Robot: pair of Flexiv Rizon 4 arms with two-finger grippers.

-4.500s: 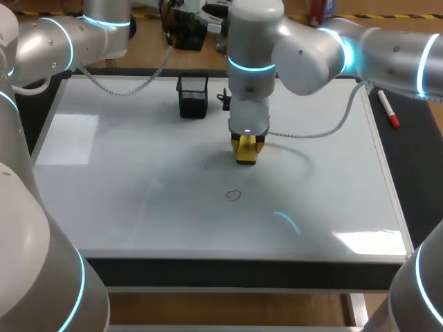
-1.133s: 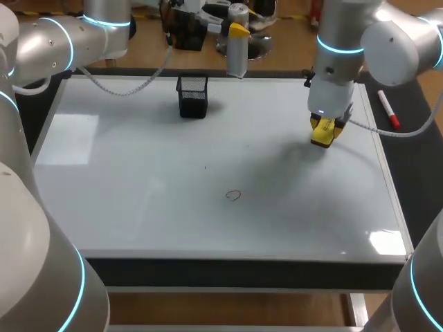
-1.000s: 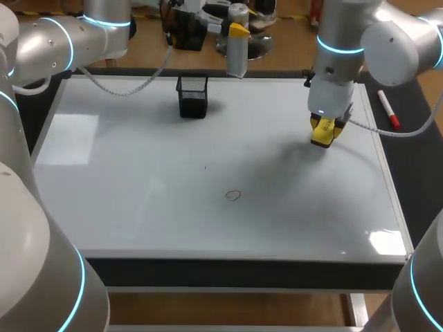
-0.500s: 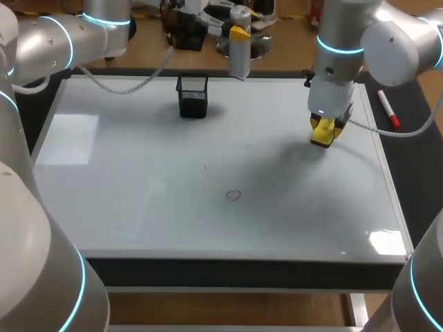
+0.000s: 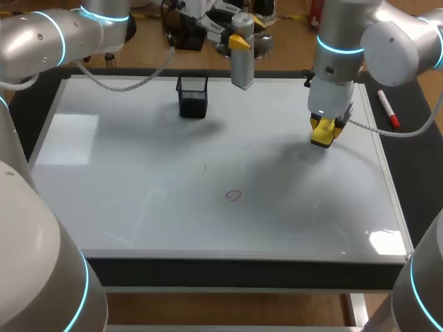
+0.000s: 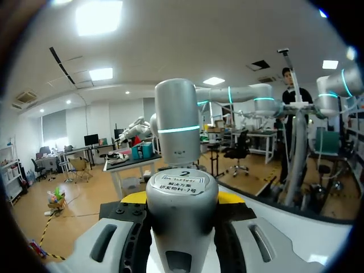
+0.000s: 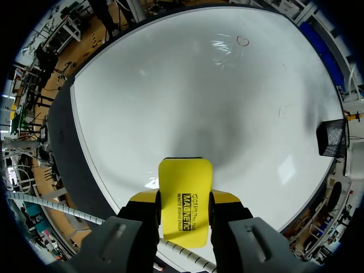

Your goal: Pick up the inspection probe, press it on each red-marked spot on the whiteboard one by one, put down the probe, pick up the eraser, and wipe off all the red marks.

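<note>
Left claw: the left claw (image 5: 239,41) is clenched on the inspection probe (image 5: 241,69), a grey cylinder gripped from both sides in the wrist view. It hangs over the far edge of the whiteboard (image 5: 138,207), at 12 o'clock.
Change, left: a second ago the probe hung a little further back, past the board's edge. It has since come forward.
Right claw: the right claw (image 5: 322,135) grasps the yellow eraser (image 7: 185,193) at 2 o'clock from the board's middle. I cannot tell whether the eraser touches the surface.
Change, right: 4.5 s ago it was near the board's middle. Over the last second it has not shifted.
Red mark: a small red ring (image 5: 234,195) lies at 5 o'clock from the middle, unwiped, as before.
Holder: the black mesh holder (image 5: 192,95) stands at 11 o'clock, unmoved.
Marker: a red-capped marker (image 5: 387,109) lies on the worktop (image 5: 419,180), at 2 o'clock from the eraser.
</note>
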